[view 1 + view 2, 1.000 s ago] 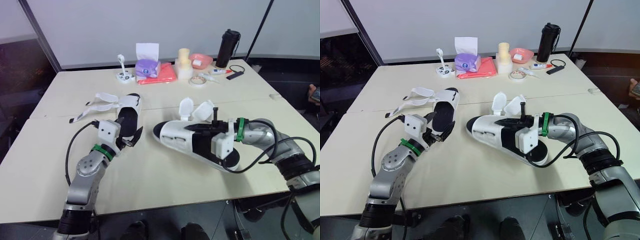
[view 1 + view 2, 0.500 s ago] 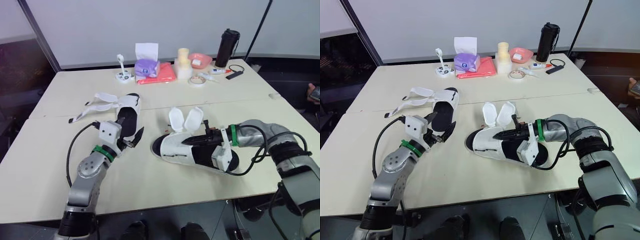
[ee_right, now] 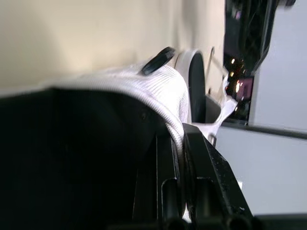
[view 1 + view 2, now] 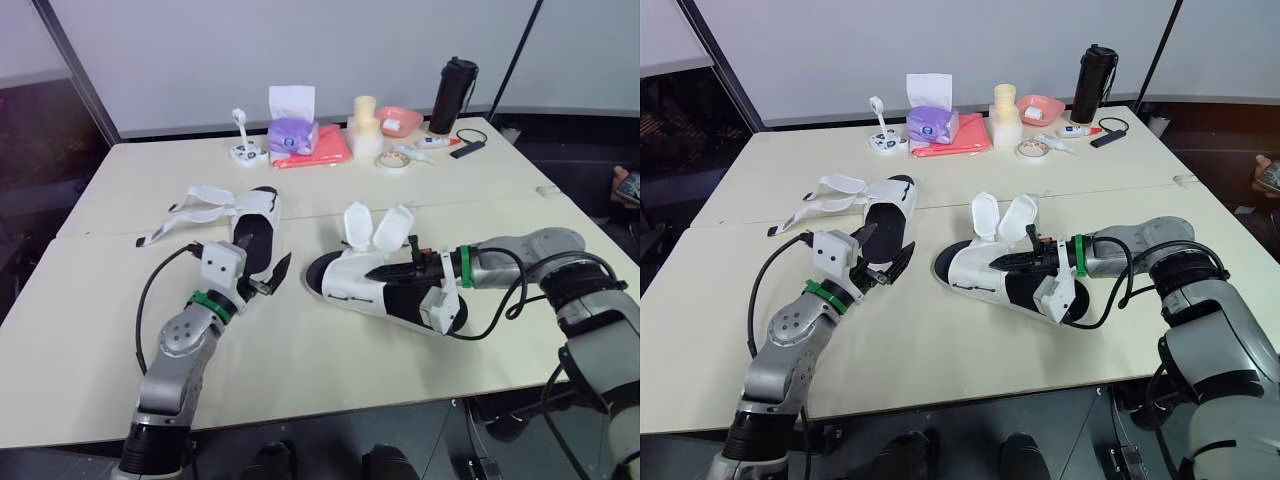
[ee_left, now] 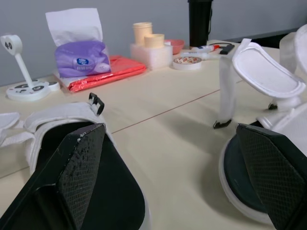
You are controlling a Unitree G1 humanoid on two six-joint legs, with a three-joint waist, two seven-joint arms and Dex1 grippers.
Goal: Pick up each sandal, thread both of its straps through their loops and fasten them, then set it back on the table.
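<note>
On white-strapped black-soled sandal [image 4: 345, 290], I see right gripper [image 4: 374, 272] pinched shut, gripping it; left of it, left gripper [image 4: 268, 279] spread open at second matching sandal [image 4: 252, 228].

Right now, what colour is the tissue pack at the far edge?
The tissue pack is purple; clearest in the left wrist view.

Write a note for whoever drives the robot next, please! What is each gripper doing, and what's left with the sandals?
Left gripper: jaws open, holding nothing, at the near end of the left sandal.
Right gripper: jaws shut on the right sandal, on its white upper.
Left sandal lies on the table, straps loose. The right sandal's flaps stand open.
Done: nothing fastened.
Left: thread and fasten both straps on each sandal, then set each down.
</note>
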